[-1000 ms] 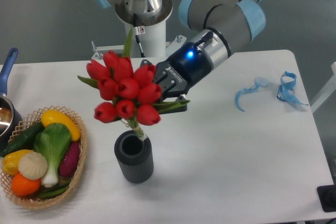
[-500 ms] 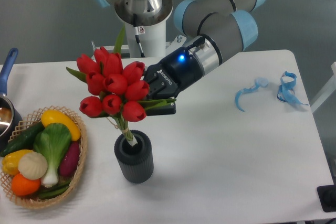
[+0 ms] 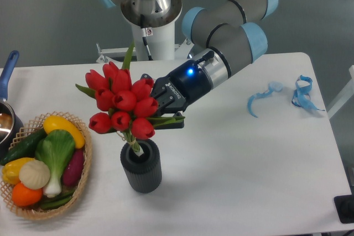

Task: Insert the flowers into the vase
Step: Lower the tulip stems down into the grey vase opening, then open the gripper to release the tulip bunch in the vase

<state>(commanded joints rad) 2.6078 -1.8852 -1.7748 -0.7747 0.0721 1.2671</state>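
The flowers [image 3: 120, 102] are a bunch of red tulips with green leaves, held tilted over the vase. Their stems reach down into the round mouth of the vase [image 3: 141, 165], a short dark grey ribbed cylinder standing upright on the white table. My gripper [image 3: 161, 115] comes in from the right, just above and right of the vase, and is shut on the flowers at the leaves below the heads. The blooms hide part of its fingers.
A wicker basket [image 3: 84, 176] of toy vegetables stands at the left front, close to the vase. A pot with a blue handle [image 3: 8, 70] is at the left edge. Blue ribbon scraps [image 3: 301, 93] lie at the right. The robot base [image 3: 150, 20] is behind.
The gripper has moved left and down with the flowers. The stem ends have gone from the vase's rim deeper into its mouth, and the bunch now stands more upright.
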